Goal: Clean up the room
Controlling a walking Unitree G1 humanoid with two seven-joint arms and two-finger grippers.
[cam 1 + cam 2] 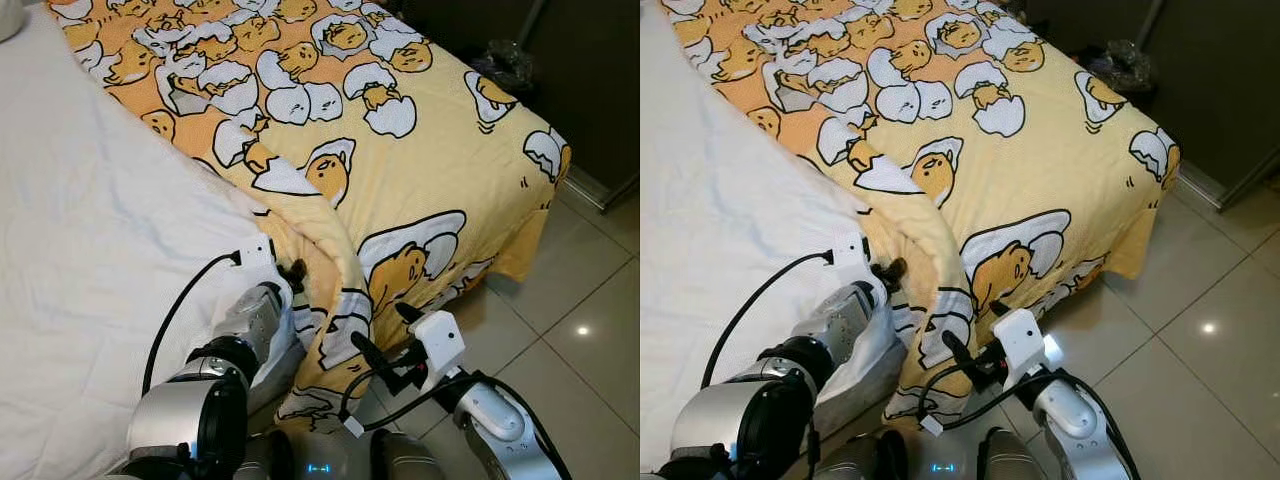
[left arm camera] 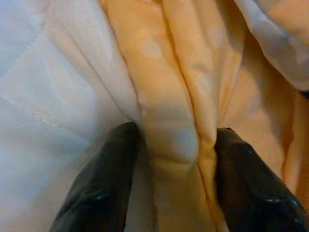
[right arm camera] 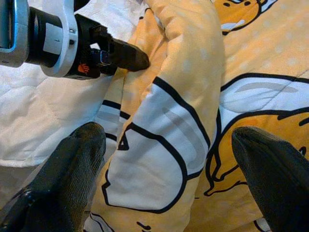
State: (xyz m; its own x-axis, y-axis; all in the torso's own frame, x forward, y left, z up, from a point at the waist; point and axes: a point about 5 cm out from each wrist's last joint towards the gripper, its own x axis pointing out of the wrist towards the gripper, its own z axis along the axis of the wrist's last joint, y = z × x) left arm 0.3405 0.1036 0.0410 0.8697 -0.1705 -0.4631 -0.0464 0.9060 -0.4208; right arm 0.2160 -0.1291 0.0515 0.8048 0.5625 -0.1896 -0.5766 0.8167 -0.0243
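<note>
A yellow blanket point(image 1: 400, 170) printed with egg cartoons covers the right half of the bed, and its edge is rolled into a thick fold point(image 1: 330, 250) running down to the foot. To its left lies the bare white sheet point(image 1: 90, 230). My left gripper point(image 1: 294, 272) is at that fold near the bed's foot. In the left wrist view its fingers point(image 2: 104, 179) press a ridge of the yellow cloth from both sides, so the left gripper point(image 2: 176, 130) is shut on it. My right gripper point(image 1: 385, 332) is open just beside the hanging blanket, its fingers point(image 3: 72, 164) wide apart before the fold.
Glossy beige floor tiles point(image 1: 590, 300) lie right of the bed. A dark crumpled bag point(image 1: 505, 62) sits on the floor past the far bed corner, against a dark wall with a floor rail point(image 1: 600, 190). The bed's corner point(image 1: 545, 160) juts toward that rail.
</note>
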